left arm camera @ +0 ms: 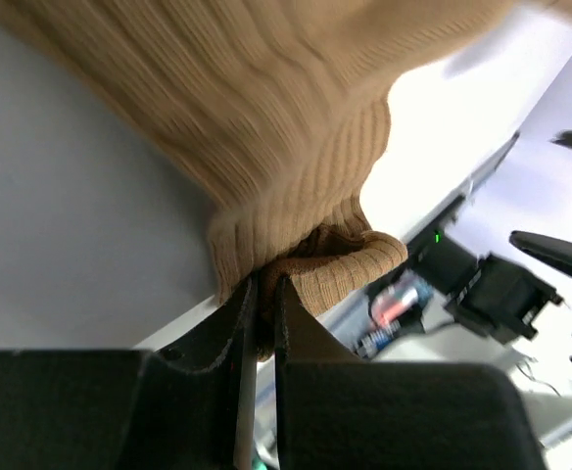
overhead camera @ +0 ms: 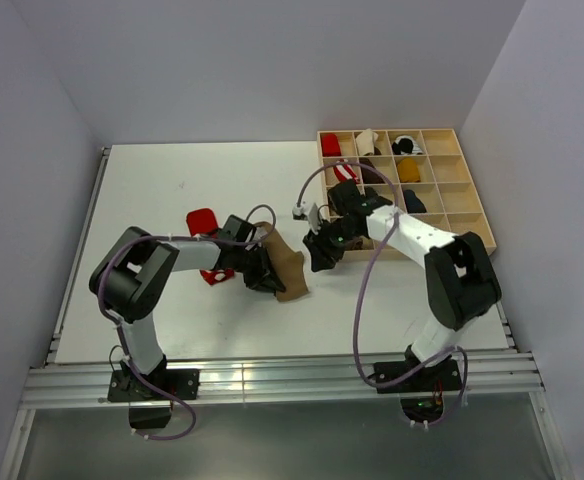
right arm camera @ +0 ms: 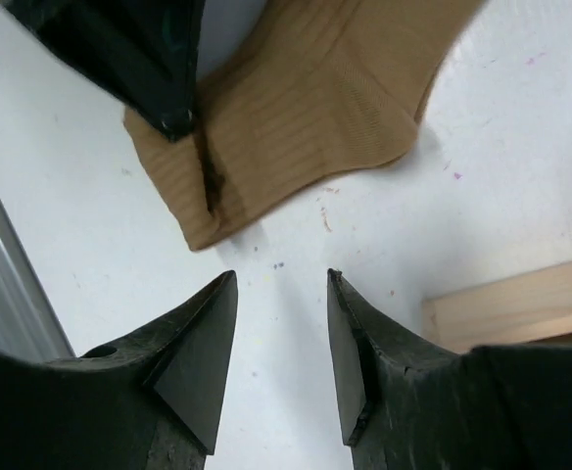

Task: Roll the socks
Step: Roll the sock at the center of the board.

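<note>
Pinching a ribbed tan sock at its bunched cuff, left gripper, right gripper spread above smooth white table

- Left arm: elbow folded back to the left, forearm reaching right.
- Left gripper: jaws almost together, pinching a fold of the tan sock.
- Right arm: elbow bent, forearm reaching left.
- Right gripper: jaws spread, tips pointing down, gripping nothing.

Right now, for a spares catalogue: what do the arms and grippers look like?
Left arm and right arm: white links, black joints, looping purple cable. Left gripper and right gripper: black, with tapered wedge fingers.
</note>
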Controlling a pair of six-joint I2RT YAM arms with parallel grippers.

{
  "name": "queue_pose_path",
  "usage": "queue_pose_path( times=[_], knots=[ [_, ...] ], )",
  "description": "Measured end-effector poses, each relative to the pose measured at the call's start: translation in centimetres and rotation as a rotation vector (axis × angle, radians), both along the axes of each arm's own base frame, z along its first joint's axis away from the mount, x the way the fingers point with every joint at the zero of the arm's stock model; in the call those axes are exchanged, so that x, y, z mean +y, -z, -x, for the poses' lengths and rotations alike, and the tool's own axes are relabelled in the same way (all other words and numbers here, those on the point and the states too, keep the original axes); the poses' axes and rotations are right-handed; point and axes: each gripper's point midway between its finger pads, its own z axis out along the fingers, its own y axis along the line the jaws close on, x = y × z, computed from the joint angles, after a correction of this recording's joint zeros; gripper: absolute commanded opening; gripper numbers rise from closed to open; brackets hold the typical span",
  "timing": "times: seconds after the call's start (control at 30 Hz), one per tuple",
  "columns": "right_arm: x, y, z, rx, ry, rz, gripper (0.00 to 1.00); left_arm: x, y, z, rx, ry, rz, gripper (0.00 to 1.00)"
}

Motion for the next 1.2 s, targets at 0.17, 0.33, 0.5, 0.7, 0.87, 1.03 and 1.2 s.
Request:
queue_pose_path(
  times=[0.17, 0.33, 0.5, 0.7, 0.87, 1.03, 1.2],
  knots=[
    [0.1, 0.6, 2.6, -0.189, -0.116, 0.028, 0.53, 0.2, 0.1, 2.0, 0.136, 0.036, -0.001, 0.0],
    [0.8, 1.3, 6.6, -0.359, -0.275, 0.034, 0.58, 0.6, 0.2, 3.0, 0.225, 0.049, -0.028, 0.0],
    [2.5, 0.5, 7.8, -0.478, -0.37, 0.003, 0.59, 0.6, 0.1, 3.0, 0.267, 0.048, -0.053, 0.0],
    [4.6, 0.1, 8.8, -0.558, -0.453, -0.008, 0.58, 0.5, 0.0, 2.8, 0.294, 0.051, -0.074, 0.0],
    [5.6, 0.8, 9.4, -0.581, -0.502, 0.004, 0.57, 0.5, 0.0, 2.8, 0.302, 0.056, -0.084, 0.0],
    [5.7, 2.3, 9.4, -0.566, -0.518, 0.043, 0.54, 0.5, 0.1, 2.8, 0.3, 0.063, -0.086, 0.0],
    [5.6, 3.8, 9.2, -0.537, -0.535, 0.093, 0.53, 0.5, 0.1, 2.7, 0.305, 0.067, -0.084, 0.0]
  ],
)
